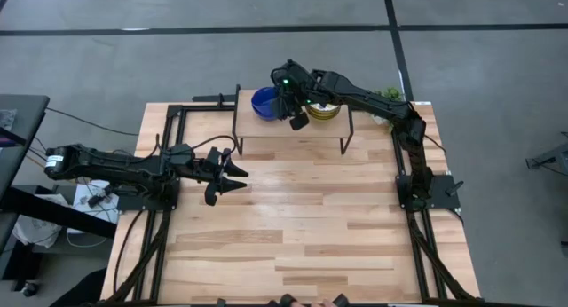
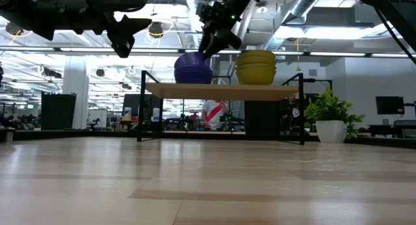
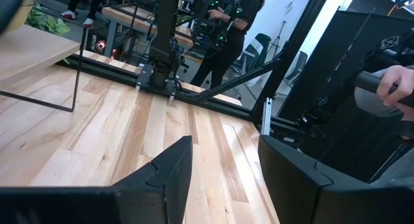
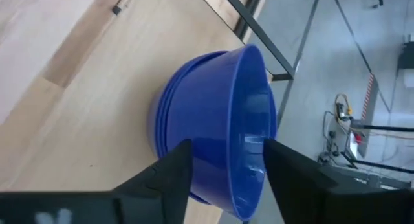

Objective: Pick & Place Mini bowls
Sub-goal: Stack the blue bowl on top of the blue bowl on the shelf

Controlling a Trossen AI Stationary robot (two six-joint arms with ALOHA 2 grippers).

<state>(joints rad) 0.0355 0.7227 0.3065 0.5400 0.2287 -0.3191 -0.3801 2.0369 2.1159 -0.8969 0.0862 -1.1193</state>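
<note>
1. Looking first at the front of the wooden table (image 1: 311, 236), showing bare light planks
2. Hanging above the middle of those planks with the left gripper (image 1: 241, 178), up in the air and touching nothing
3. Keeping its two dark fingers (image 3: 174, 172) spread apart and let go, holding nothing at all, with only wood showing in the gap
4. Reaching in from the left side of the table for that arm, well apart from every bowl
5. Going farther back to a small wooden shelf (image 2: 221, 90), standing on thin black legs at the far edge of the table
6. Sitting on that shelf, a stack of blue mini bowls (image 1: 262, 100), nested one inside the other
7. Sitting just beside them on the same shelf, a stack of yellowish mini bowls (image 2: 255, 66), also nested, apart from the blue ones
8. Coming down from above with the right gripper (image 4: 226, 166), right at the top blue bowl, on the side facing the yellowish stack
9. Spreading its fingers (image 4: 171, 175) wide with the blue bowl's rim between them, not squeezing it
10. Standing past the shelf, near the far right corner of the table, a green plant (image 2: 328, 108) in a white pot
11. Standing farthest off, beyond the table, a person (image 3: 229, 30) in dark clothes, seen in the left wrist view
</note>
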